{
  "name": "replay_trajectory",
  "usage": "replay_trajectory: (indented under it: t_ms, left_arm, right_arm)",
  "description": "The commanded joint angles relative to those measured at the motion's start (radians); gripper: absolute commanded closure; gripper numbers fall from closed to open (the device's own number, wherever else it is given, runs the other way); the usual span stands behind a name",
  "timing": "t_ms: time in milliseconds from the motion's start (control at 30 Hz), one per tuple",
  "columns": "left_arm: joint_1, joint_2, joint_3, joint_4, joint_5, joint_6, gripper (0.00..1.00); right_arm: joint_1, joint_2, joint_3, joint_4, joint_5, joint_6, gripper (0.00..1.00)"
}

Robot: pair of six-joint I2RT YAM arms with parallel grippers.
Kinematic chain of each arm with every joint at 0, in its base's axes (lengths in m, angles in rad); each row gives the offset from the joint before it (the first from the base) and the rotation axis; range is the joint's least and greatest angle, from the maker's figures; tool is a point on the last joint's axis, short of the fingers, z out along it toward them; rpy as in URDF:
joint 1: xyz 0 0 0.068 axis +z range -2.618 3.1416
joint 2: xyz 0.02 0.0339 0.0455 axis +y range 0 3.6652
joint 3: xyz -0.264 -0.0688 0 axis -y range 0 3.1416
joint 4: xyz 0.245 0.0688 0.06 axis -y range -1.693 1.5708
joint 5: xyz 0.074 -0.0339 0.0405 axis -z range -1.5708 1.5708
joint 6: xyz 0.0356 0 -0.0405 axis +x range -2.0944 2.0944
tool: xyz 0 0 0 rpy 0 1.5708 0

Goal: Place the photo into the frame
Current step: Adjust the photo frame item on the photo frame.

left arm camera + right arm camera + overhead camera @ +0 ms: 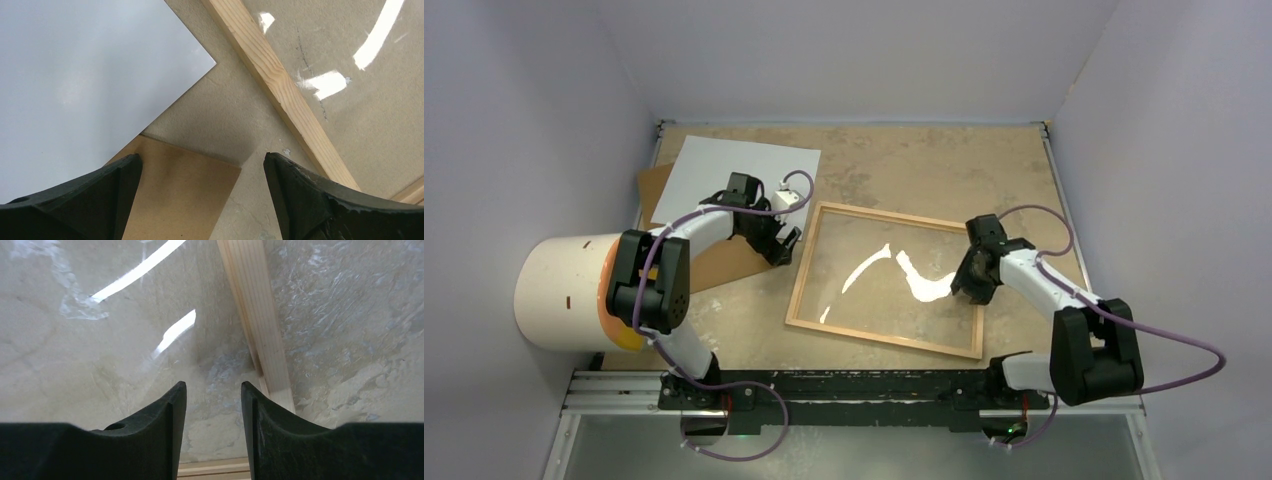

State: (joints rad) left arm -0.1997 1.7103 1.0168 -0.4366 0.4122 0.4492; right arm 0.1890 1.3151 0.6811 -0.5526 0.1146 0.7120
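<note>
The frame (804,265) lies flat in the middle of the table (904,160), its light-wood moulding enclosing nothing but a bare pane that throws back white streaks of ceiling light. The photo (724,172) rests outside it toward the far left corner of the table, plain white side up, overlapping a brown backing board (724,262) that pokes out from beneath along its near and left edges. The photo's nearest corner stops just short of the frame's left rail, with a strip of bare table between. The left gripper (201,159) hangs over that strip, above the board's corner, jaws spread as wide as they go and holding nothing. The right gripper (212,387) is poised over the glass just inside the frame's right rail, near the near right corner, jaws about half open with only the pane showing between them. Whether its fingertips touch the glass cannot be told. By this showing, none of the task is done. The print has not yet been picked up, and carrying it across and squaring it inside the moulding are all to come.
</note>
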Motion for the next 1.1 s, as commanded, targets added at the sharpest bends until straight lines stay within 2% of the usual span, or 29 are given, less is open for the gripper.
replay_trajectory:
  t_ms: [0,133,267,667,800,900,1000,1067]
  left_arm:
    - [-0.007,-0.008,-0.025,-0.082,0.024,0.0,0.0]
    - [-0.007,-0.013,-0.018,-0.093,0.025,0.006,0.0]
    - [-0.009,-0.018,-0.017,-0.098,0.031,0.0,0.0]
    - [-0.021,0.0,-0.03,-0.092,0.048,-0.013,0.0]
    - [-0.044,0.012,-0.023,-0.077,0.061,-0.03,0.0]
    - [-0.083,0.026,-0.004,-0.062,0.062,-0.049,0.0]
    - [-0.116,0.034,0.042,-0.071,0.052,-0.061,0.0]
    - [-0.096,0.022,0.103,-0.106,0.039,-0.054,0.0]
  right_arm:
    - [0.0,-0.021,0.135,-0.075,0.043,-0.003,0.53]
    - [0.001,-0.018,0.237,-0.086,0.013,-0.017,0.53]
    - [0.033,0.028,0.239,0.0,-0.05,-0.007,0.53]
    - [0.153,0.181,0.253,0.156,-0.112,0.02,0.54]
    - [0.152,0.209,0.381,0.114,-0.128,-0.014,0.49]
    - [0.152,0.262,0.492,0.13,-0.128,-0.043,0.4]
    - [0.152,0.373,0.621,0.214,-0.174,-0.063,0.39]
    - [0.152,0.485,0.75,0.264,-0.192,-0.076,0.38]
